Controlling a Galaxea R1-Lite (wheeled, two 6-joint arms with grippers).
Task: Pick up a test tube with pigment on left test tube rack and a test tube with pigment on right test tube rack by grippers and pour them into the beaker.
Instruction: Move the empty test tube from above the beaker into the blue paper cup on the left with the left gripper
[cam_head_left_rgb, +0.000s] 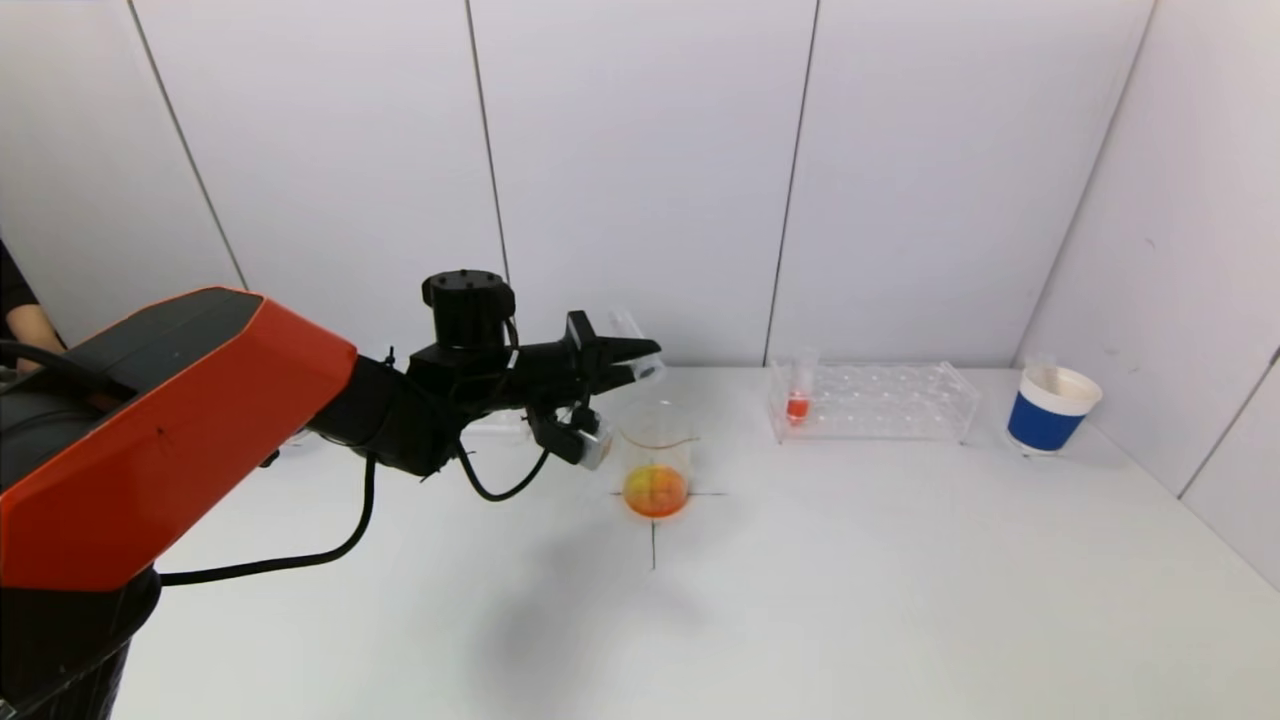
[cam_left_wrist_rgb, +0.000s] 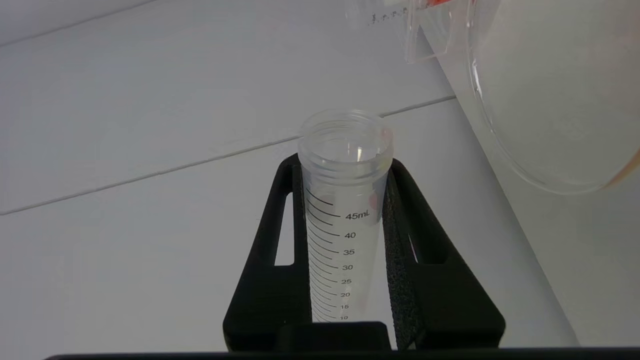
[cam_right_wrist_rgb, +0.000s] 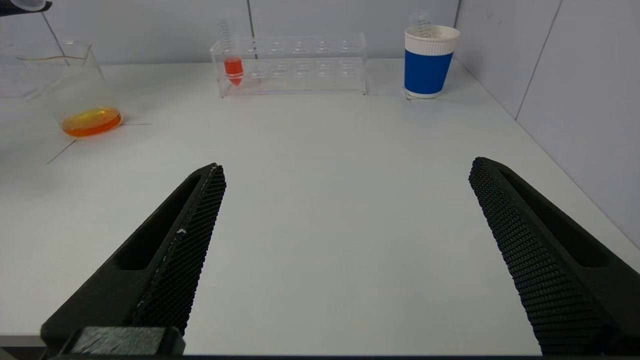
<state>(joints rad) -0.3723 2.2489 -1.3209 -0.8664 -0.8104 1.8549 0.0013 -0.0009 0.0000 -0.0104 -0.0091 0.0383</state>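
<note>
My left gripper (cam_head_left_rgb: 640, 358) is shut on a clear graduated test tube (cam_head_left_rgb: 633, 340) and holds it tilted above the beaker (cam_head_left_rgb: 656, 458). In the left wrist view the tube (cam_left_wrist_rgb: 342, 210) looks empty between the black fingers (cam_left_wrist_rgb: 410, 240), with the beaker rim (cam_left_wrist_rgb: 525, 165) close beside it. The beaker holds orange liquid (cam_head_left_rgb: 655, 490) and stands on a cross mark. The right test tube rack (cam_head_left_rgb: 875, 400) holds one tube with red pigment (cam_head_left_rgb: 798, 405). My right gripper (cam_right_wrist_rgb: 345, 172) is open and empty over the bare table, out of the head view. The left rack is hidden behind my left arm.
A blue and white paper cup (cam_head_left_rgb: 1050, 408) with a tube in it stands at the far right by the wall. The rack (cam_right_wrist_rgb: 290, 62), cup (cam_right_wrist_rgb: 429, 60) and beaker (cam_right_wrist_rgb: 75, 92) also show in the right wrist view. White walls enclose the table's back and right.
</note>
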